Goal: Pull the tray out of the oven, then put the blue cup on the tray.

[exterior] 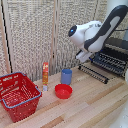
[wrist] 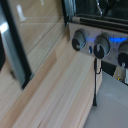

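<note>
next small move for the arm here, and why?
Probably swing toward the open oven. The tray doesn't stick out of the oven yet, and the cup stands on the table beside the red bowl, ungrasped. Gripper state is unclear.

The blue cup [exterior: 66,76] stands just behind a red bowl [exterior: 63,91]. Beside the cup stands an orange carton [exterior: 45,73]; further that way sits a red mesh basket [exterior: 18,95] with a blue rim. The worktop [exterior: 95,105] is pale striped wood. The oven [wrist: 100,30] is black with grey trim, its tray [exterior: 111,62] dark. The arm [exterior: 95,32] is white and black.
</note>
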You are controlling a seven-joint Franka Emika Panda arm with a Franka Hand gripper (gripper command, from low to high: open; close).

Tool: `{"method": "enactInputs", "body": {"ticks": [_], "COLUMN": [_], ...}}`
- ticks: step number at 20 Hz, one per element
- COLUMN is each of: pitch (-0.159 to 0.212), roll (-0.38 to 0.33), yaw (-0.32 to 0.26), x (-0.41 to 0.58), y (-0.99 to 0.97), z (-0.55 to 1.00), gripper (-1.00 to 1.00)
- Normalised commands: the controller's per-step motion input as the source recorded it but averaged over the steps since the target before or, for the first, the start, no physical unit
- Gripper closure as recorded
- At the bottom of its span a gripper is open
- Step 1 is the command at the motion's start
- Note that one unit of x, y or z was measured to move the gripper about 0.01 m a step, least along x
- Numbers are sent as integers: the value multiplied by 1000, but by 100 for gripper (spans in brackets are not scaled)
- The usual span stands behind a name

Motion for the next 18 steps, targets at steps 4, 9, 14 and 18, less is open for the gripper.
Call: {"method": "enactInputs", "body": {"ticks": [4,9,14,18], "pitch": [27,6,48,52], "roll": [-73,-50,-5,8], "yaw": [74,41,46,22], "x": [154,195,345,303], "y": [-895,-894,-711,-396], "z": [-330,-206,-181,-104], "gripper": [-100,-100,-100,-100]}}
